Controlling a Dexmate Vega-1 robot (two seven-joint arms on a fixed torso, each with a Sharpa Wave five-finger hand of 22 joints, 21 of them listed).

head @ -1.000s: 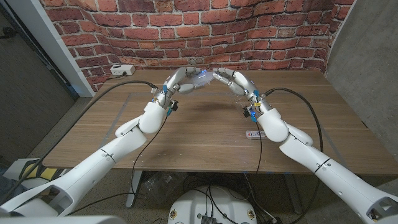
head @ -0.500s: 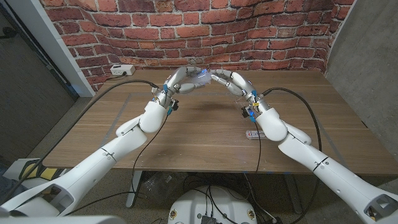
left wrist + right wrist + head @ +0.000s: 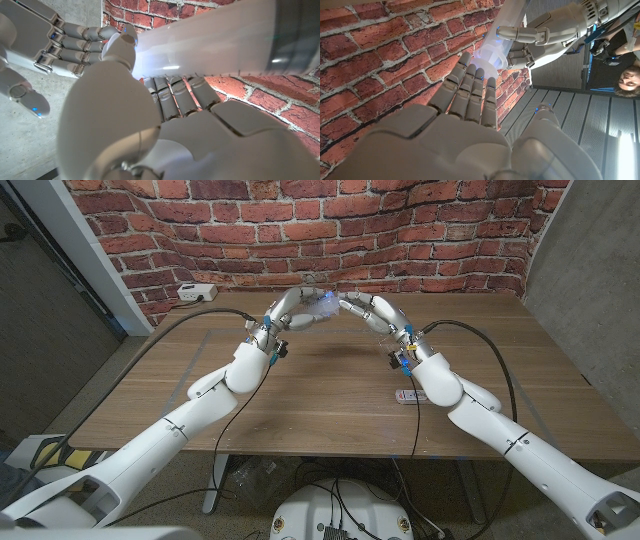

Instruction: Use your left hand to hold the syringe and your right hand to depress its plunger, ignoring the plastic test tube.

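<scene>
In the head view, the white left hand [image 3: 292, 311] is lifted above the far part of the brown wooden table [image 3: 330, 395] and grips the translucent plastic syringe [image 3: 322, 304], which lies about level between the two hands. The white right hand [image 3: 372, 313] meets it from the other side; its fingertips touch the end of the syringe, and it grasps nothing. A small white test tube with red marks [image 3: 408, 397] lies on the table beside the right forearm, well apart from both hands.

In the left wrist view, the syringe [image 3: 210, 42] is a wide, smooth, cloudy barrel with a dark grey band — I think the plunger seal — toward one end. The left hand [image 3: 150, 125] has its fingers curled behind the barrel and the thumb pressing on its front, so it is clamped around the middle.

In the right wrist view, the right hand [image 3: 450, 130] has its fingers stretched straight and close together, the tips on the flared end of the syringe [image 3: 495, 50], while the left hand [image 3: 540, 37] wraps the barrel beyond it.

The syringe looks light, stiff and rather slippery. I judge the barrel is the right place to hold — a firm wrap, because the push along its axis could slide it through the fingers. The push should fall straight on the plunger end; I cannot tell how far the plunger is already in.
</scene>
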